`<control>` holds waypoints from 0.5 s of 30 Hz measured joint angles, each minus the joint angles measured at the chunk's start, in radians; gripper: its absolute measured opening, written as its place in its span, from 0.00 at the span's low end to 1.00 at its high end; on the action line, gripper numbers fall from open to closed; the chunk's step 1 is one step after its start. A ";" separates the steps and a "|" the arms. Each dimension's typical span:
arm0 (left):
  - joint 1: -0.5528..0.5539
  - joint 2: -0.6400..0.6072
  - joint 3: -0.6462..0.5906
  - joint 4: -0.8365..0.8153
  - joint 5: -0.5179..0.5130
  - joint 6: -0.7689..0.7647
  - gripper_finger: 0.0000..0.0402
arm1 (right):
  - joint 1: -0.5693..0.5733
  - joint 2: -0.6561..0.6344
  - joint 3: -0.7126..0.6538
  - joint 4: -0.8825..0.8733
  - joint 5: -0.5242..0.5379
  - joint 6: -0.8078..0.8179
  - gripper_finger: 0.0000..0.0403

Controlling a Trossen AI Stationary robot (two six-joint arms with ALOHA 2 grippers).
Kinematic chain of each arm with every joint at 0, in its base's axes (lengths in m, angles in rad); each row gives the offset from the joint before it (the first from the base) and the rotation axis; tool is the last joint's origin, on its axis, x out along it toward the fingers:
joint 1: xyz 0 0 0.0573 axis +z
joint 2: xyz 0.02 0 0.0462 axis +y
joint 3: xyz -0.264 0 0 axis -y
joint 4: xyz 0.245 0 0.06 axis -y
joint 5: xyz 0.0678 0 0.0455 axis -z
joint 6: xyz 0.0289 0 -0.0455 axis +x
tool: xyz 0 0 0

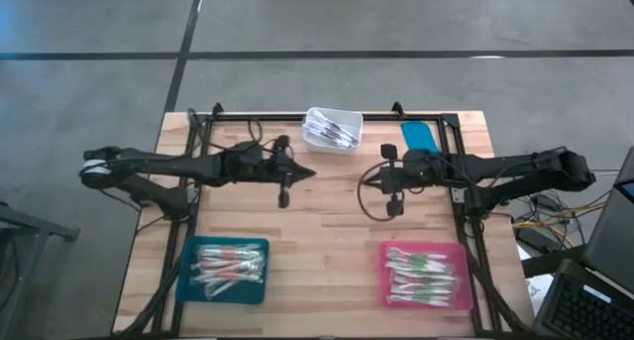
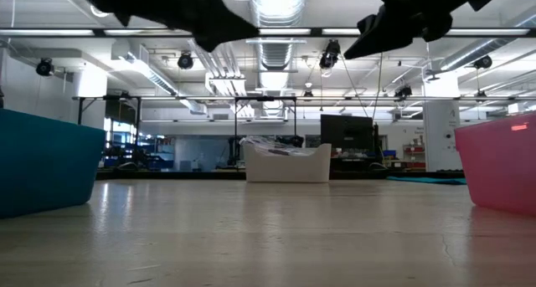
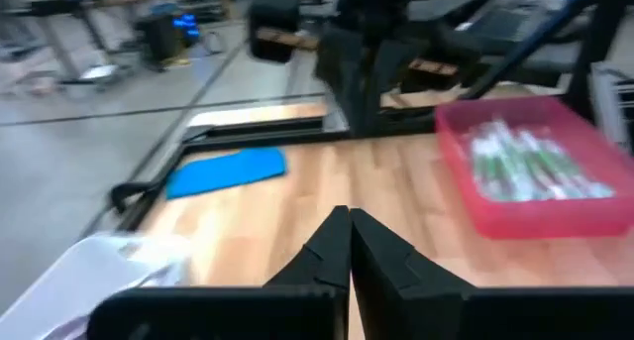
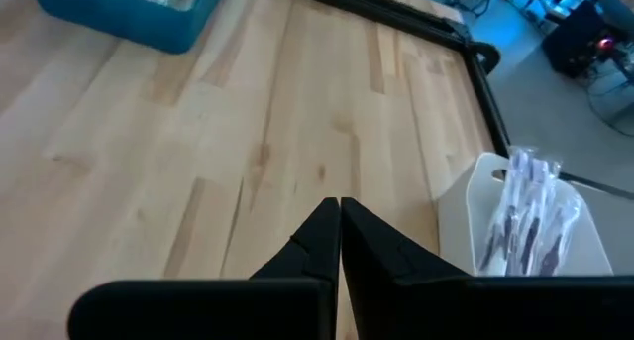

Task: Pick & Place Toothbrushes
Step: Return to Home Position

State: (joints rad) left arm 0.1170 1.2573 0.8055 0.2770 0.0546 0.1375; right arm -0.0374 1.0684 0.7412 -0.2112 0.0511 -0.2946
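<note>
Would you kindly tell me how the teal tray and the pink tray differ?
The teal tray sits at the left of the table, the pink tray at its right. The teal tray holds orange-accented toothbrushes; the pink tray holds green-accented toothbrushes. Both are flat, rectangular, well filled, and clear of the shut left gripper and right gripper.

Open table [image 1: 327, 216] middle, teal tray [image 1: 184, 271], pink tray [image 1: 386, 276] (front edge), white bin [image 1: 352, 117]
</note>
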 joint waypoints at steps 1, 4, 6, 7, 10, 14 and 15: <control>0.003 -0.027 -0.029 0.004 -0.020 0.000 0.02 | -0.014 0.000 -0.007 0.016 -0.009 -0.002 0.02; 0.006 -0.127 -0.118 0.031 -0.064 0.001 0.02 | -0.048 -0.017 -0.040 0.043 -0.043 -0.015 0.02; 0.008 -0.212 -0.178 0.047 -0.069 0.002 0.02 | -0.065 -0.036 -0.063 0.061 -0.057 -0.020 0.02; 0.008 -0.254 -0.208 0.052 -0.069 0.003 0.01 | -0.072 -0.048 -0.079 0.060 -0.060 -0.020 0.02; 0.008 -0.394 -0.299 0.054 -0.070 0.005 0.01 | -0.096 -0.098 -0.123 0.075 -0.078 -0.014 0.02; 0.010 -0.567 -0.399 0.061 -0.071 0.005 0.02 | -0.137 -0.187 -0.186 0.100 -0.179 0.039 0.02; 0.011 -0.607 -0.419 0.067 -0.071 0.008 0.01 | -0.149 -0.217 -0.204 0.109 -0.202 0.053 0.02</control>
State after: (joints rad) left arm 0.1285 0.6498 0.3862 0.3435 -0.0166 0.1459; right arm -0.1866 0.8516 0.5373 -0.1018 -0.1509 -0.2419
